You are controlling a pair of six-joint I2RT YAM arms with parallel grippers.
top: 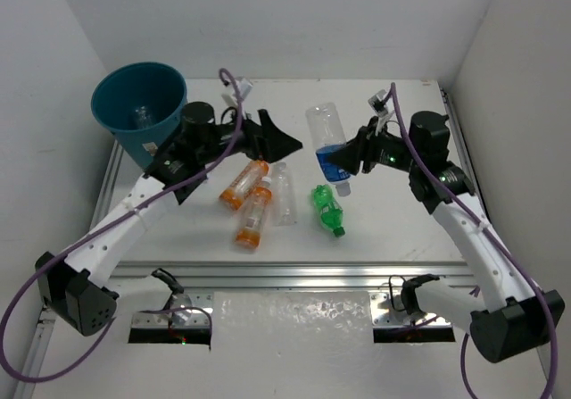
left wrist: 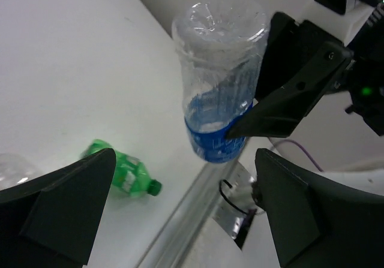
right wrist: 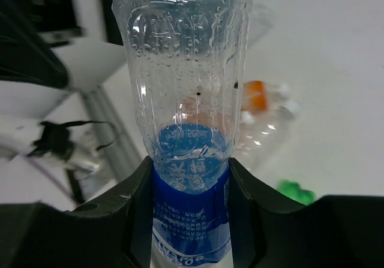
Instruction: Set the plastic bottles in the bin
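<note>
Far left on my feed, the bin (top: 120,140) sat at the back corner of the table (top: 401,229), with one small clear bottle (top: 141,113) visible down inside it. Well to the right of the bin, the left gripper (top: 278,133) hung over the table with its fingers spread wide and nothing between them. Its wrist cam showed the same. Just in front of it an orange bottle (top: 244,183) lay on its side, a second orange bottle (top: 254,218) lay close by, and a plain clear bottle (top: 284,194) lay right beside those two. A bit further right the green bottle (top: 326,208) lay on its own. Past that, the blue-label bottle (top: 328,140) was up off the table, with its base toward the back wall and its cap toward me. The right gripper (top: 343,160) was clamped on it across the blue label, one finger on each side.
</note>
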